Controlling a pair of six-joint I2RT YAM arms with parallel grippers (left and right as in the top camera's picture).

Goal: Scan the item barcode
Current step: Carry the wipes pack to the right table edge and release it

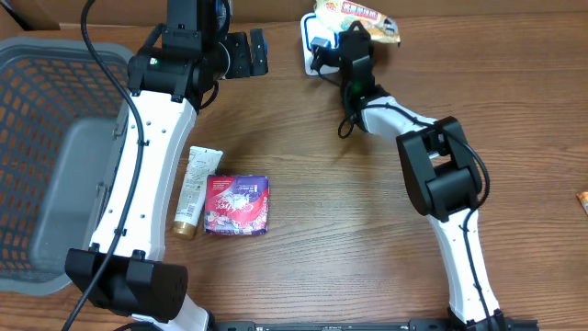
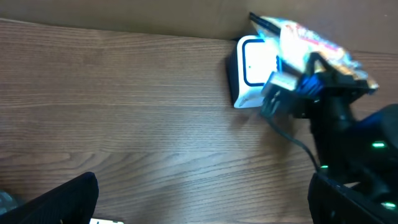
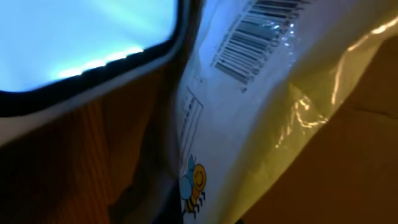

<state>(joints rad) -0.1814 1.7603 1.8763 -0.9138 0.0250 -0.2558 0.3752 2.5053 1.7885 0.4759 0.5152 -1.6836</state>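
The item is a yellow and white snack bag [image 1: 367, 17], held at the far edge of the table over the white barcode scanner [image 1: 315, 46]. My right gripper [image 1: 354, 41] is shut on the bag. In the right wrist view the bag [image 3: 261, 118] takes up the middle and right of the frame, with its barcode [image 3: 249, 40] beside the scanner's lit window [image 3: 81, 37] and a bee drawing lower down. The left wrist view shows the scanner [image 2: 247, 71], the bag [image 2: 311, 43] and the right gripper [image 2: 298, 93] ahead. My left gripper [image 1: 246, 53] hangs open and empty to the left of the scanner.
A cream tube [image 1: 195, 191] and a purple packet [image 1: 236, 204] lie side by side left of the table's middle. A grey mesh basket [image 1: 55, 156] stands at the left edge. A small orange thing [image 1: 583, 200] shows at the right edge.
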